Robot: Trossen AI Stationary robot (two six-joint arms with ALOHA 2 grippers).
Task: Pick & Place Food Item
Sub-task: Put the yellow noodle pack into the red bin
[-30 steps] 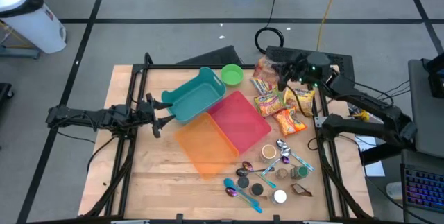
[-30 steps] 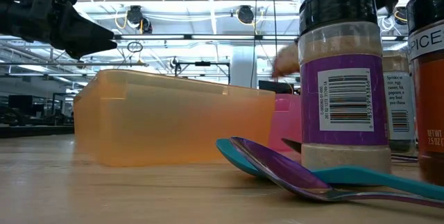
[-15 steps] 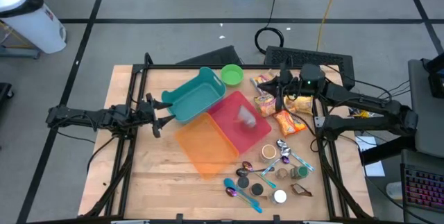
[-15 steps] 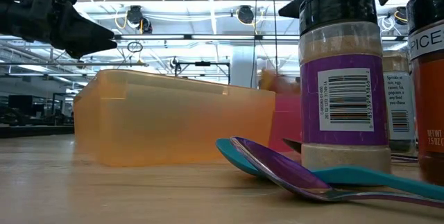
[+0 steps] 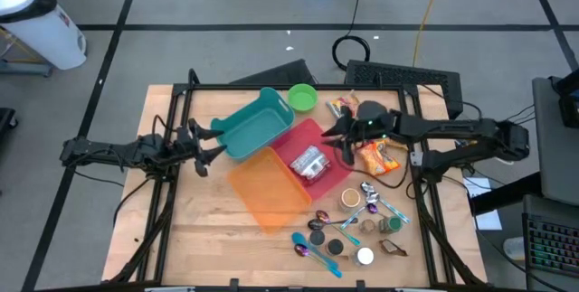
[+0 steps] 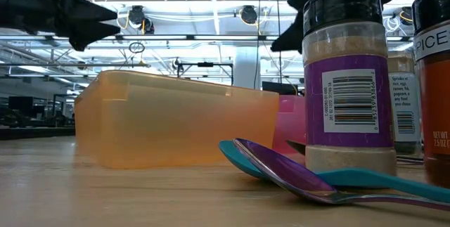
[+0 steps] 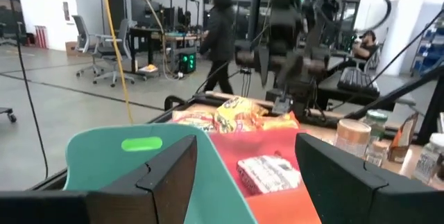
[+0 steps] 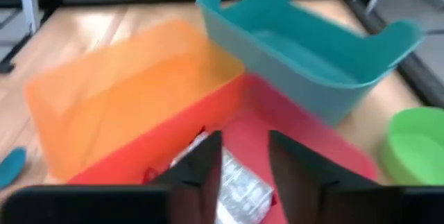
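Left gripper (image 5: 210, 155) hangs at table's 9 o'clock, just off the 9 o'clock end of the teal plastic handled basket (image 5: 255, 124), fingers spread, nothing in them; that arm is just waiting. Next along, the translucent orange plastic bin (image 5: 267, 186) at about 6 o'clock of centre, touching the pink plastic bin (image 5: 336, 158). The silver foil-wrapped food packet (image 5: 308, 164) lies flat in the pink bin, near its orange-bin side, long axis running roughly 8 to 2 o'clock in the high view. Right gripper (image 5: 343, 138) sits over the pink bin's 2 o'clock edge; its wrist view shows fingers (image 8: 202, 170) parted with a clear gap and the packet (image 8: 234, 184) lying below them, not gripped, so I'd call it released. Key relation: packet lies at about 8 o'clock from the right gripper, close by, whereas the left gripper is well apart with the teal basket between, so the right arm is the nearer one for any follow-up. Remaining yellow-orange snack bags (image 5: 378, 155) are just beside the right arm at its 4 o'clock, green plastic bowl (image 5: 302, 97) at 12. My read: place looks done; the next pick likely comes from the bag pile.
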